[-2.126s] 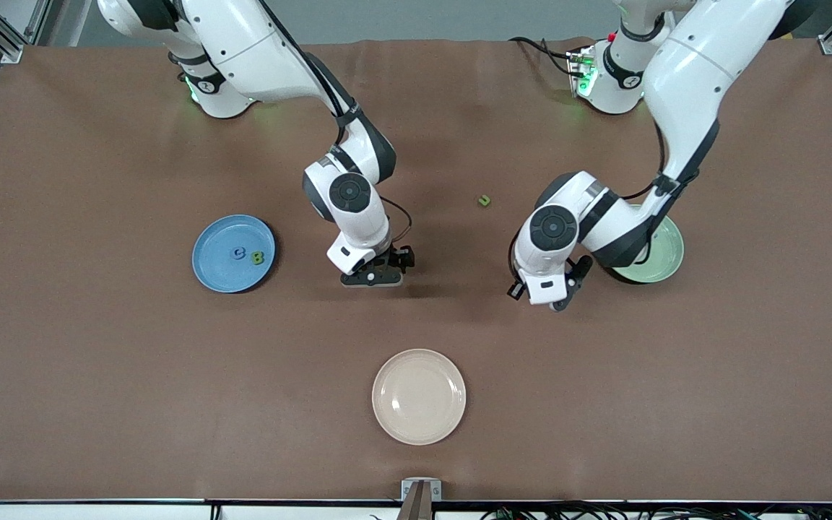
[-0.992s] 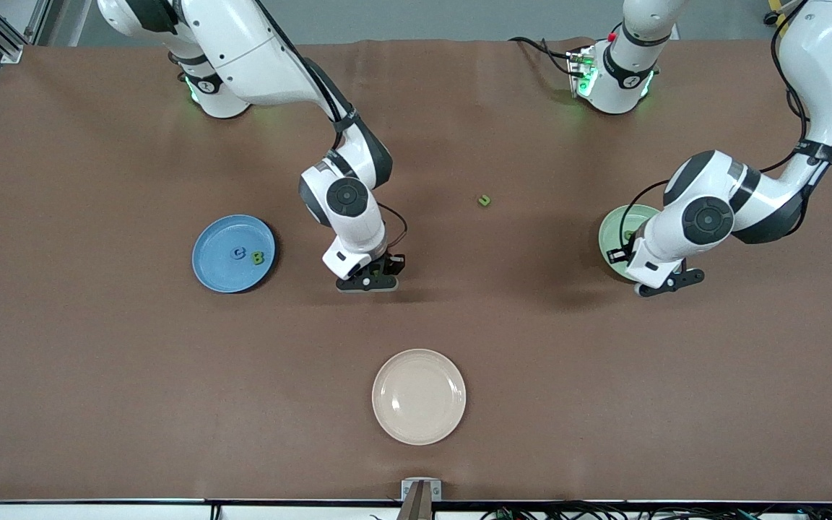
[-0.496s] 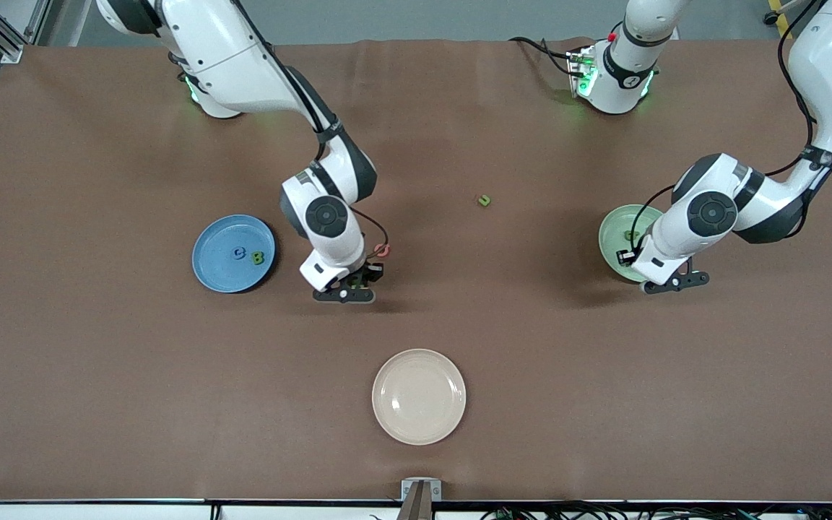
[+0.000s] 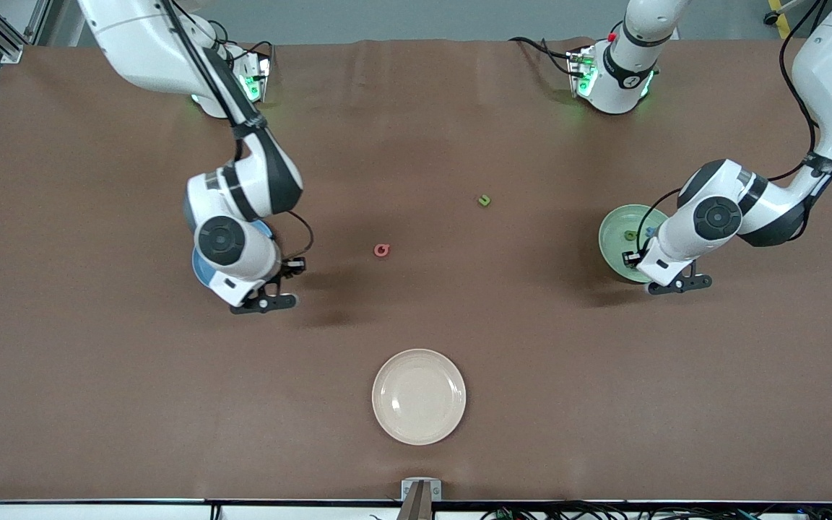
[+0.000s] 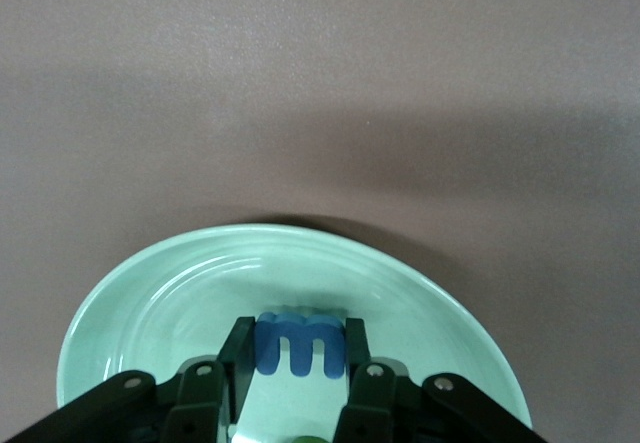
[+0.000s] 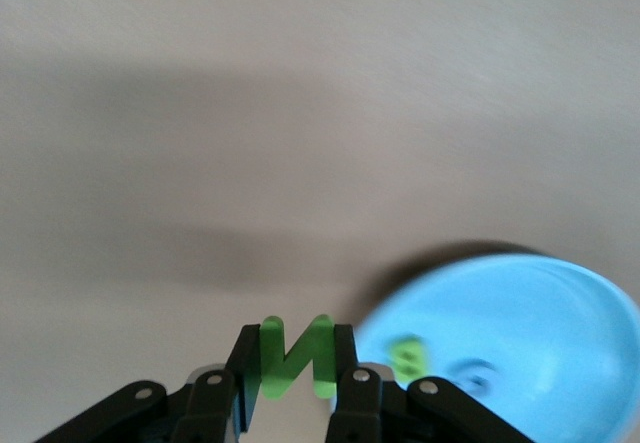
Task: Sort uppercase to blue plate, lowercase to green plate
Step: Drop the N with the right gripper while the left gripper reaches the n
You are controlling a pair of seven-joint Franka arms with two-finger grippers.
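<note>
My left gripper (image 4: 676, 282) hangs over the camera-side rim of the green plate (image 4: 612, 238), shut on a blue lowercase m (image 5: 300, 344). A green letter (image 4: 630, 235) and a small blue one (image 4: 649, 232) lie in that plate (image 5: 170, 298). My right gripper (image 4: 263, 297) is shut on a green N (image 6: 296, 356) just beside the blue plate (image 6: 540, 323), which holds a green B (image 6: 405, 358) and a blue C (image 6: 478, 378). The right arm hides most of the blue plate (image 4: 197, 269) in the front view. A pink-red Q (image 4: 381, 250) and a green lowercase letter (image 4: 484, 201) lie on the table.
A cream plate (image 4: 419, 396) sits near the front edge, midway along the table. The brown mat (image 4: 531, 347) covers the whole table. Both arm bases stand along the edge farthest from the camera.
The right arm has swung from mid-table toward the blue plate with the green N, uncovering the pink-red Q. The left arm carried the blue m over the green plate and edged slightly further.
</note>
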